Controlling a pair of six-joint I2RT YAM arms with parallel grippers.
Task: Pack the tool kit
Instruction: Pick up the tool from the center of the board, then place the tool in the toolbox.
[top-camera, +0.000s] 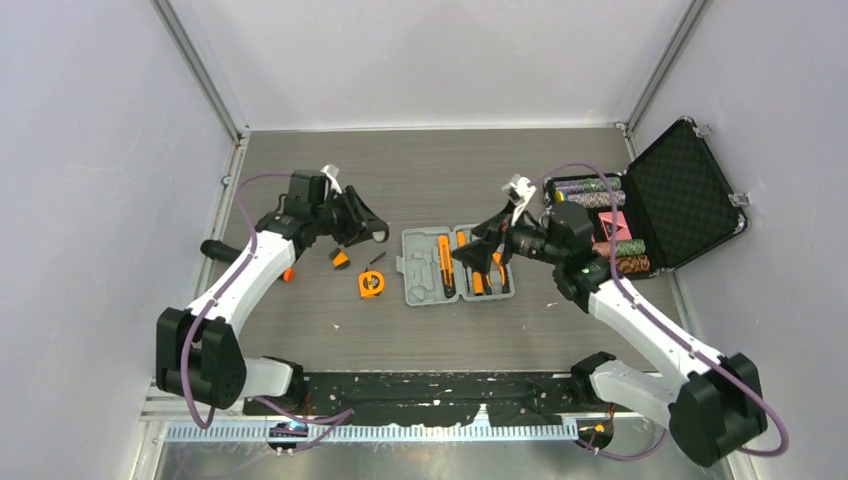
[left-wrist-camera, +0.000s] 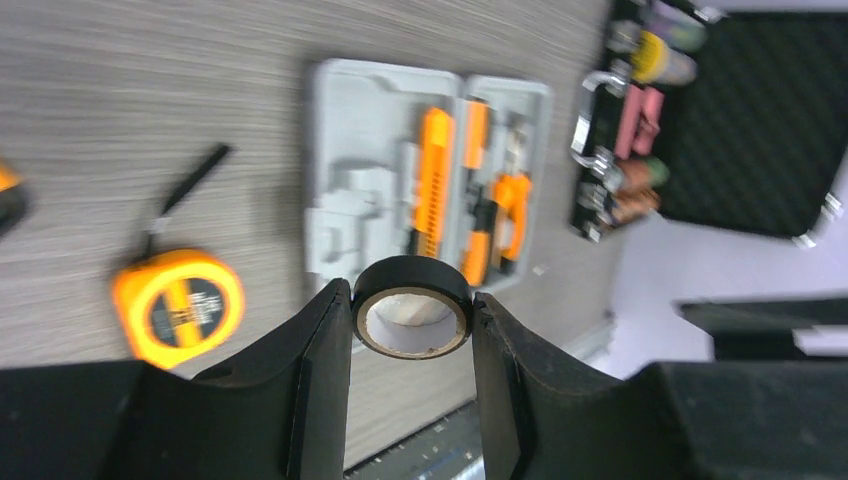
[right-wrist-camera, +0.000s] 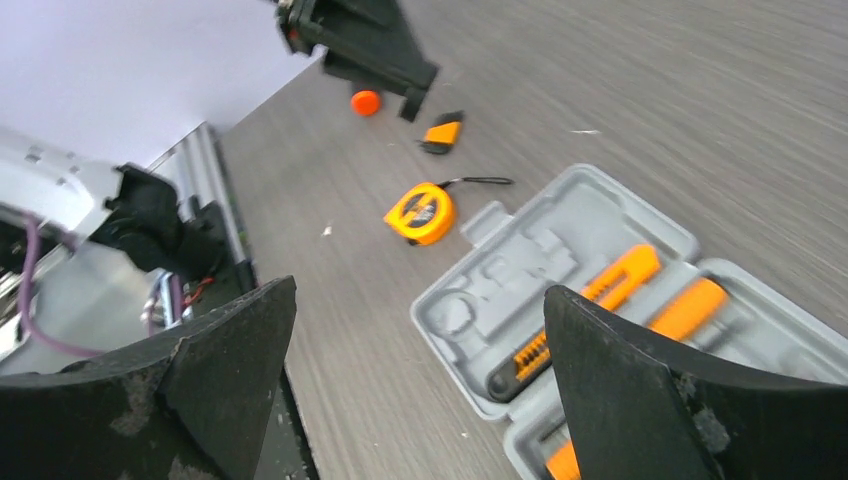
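Top view: the tool kit (top-camera: 420, 268) is laid open in the middle of the bench (top-camera: 450, 180), at 3 o'clock from the left gripper (top-camera: 375, 230), its emptier half nearest. Left wrist: a black tape roll (left-wrist-camera: 412, 305) is pinched between the fingers (left-wrist-camera: 320, 370), with the kit at 12 o'clock. Right wrist: the right gripper (right-wrist-camera: 420, 290) is spread wide over the kit, nothing held.

Robot lab test cell. Blank white walls (top-camera: 90, 150) box in three sides, joined by bare aluminium posts (top-camera: 203, 75). Two white-and-black arms (top-camera: 235, 285) are bolted at the near edge of a grey wood-grain surface (top-camera: 440, 330). Purple cables (top-camera: 241, 205) loop along them. Slotted metal rail (top-camera: 400, 430) in front, with a small lit board (top-camera: 288, 431) and loose wiring. Props laid out: tool kit (top-camera: 420, 262), chip case (top-camera: 680, 190).
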